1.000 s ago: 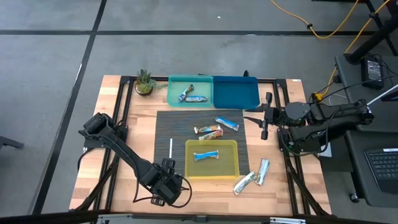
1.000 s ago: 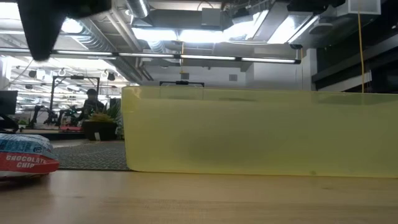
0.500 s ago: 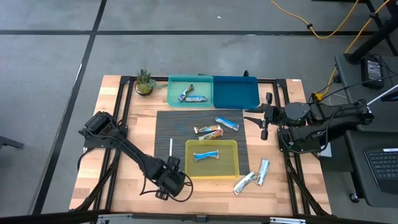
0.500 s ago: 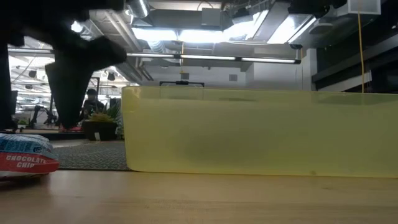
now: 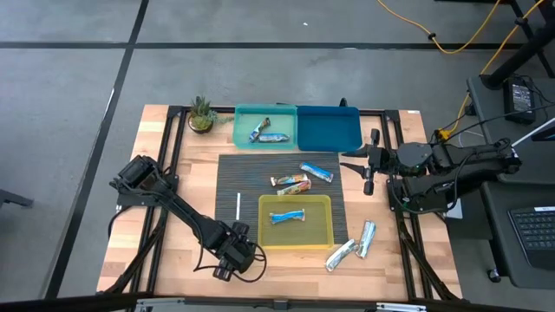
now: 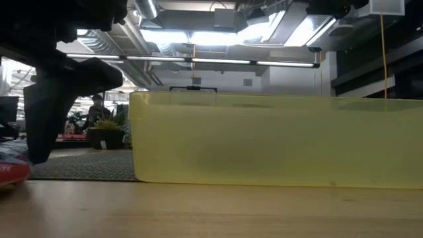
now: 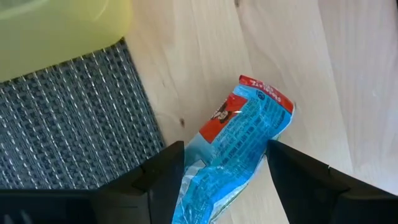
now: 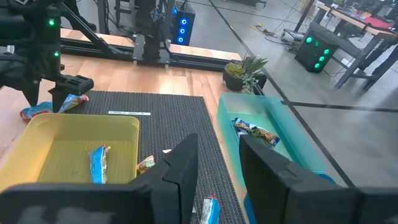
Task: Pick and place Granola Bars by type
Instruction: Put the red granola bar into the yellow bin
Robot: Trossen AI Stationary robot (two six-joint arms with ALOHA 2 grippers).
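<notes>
My left gripper (image 5: 227,257) is open at the near left corner of the yellow tray (image 5: 323,227). It hangs low over a blue-wrapped bar with a red end (image 7: 245,127) that lies flat on the wood. One finger stands on each long side of the bar. The low view shows only the bar's end (image 6: 12,173) behind a finger. My right gripper (image 5: 368,169) waits open at the table's right edge. Other bars: one blue bar (image 5: 288,216) lies in the yellow tray and two (image 5: 267,134) in the teal tray. A blue bar (image 5: 316,172) and two orange-brown bars (image 5: 293,185) lie on the mat, and two silver ones (image 5: 354,247) on the wood. My left gripper comes from above with its fingers (image 7: 165,174) across the blue bar's width, about at the middle of its length (image 7: 230,149). The bar lies flat on the table. I cannot tell whether either finger touches the wrapper.
A dark ribbed mat (image 5: 251,178) covers the table's middle, and a thin white stick (image 5: 238,204) lies on it. A blue tray (image 5: 328,130) sits beside the teal one (image 5: 247,117) at the far edge. A small potted plant (image 5: 201,114) stands at the far left.
My left gripper has come down over the blue bar. In the low view its fingers dropped from the top of the picture to table height, in front of the bar. The bar has shifted a little to the left in that view.
</notes>
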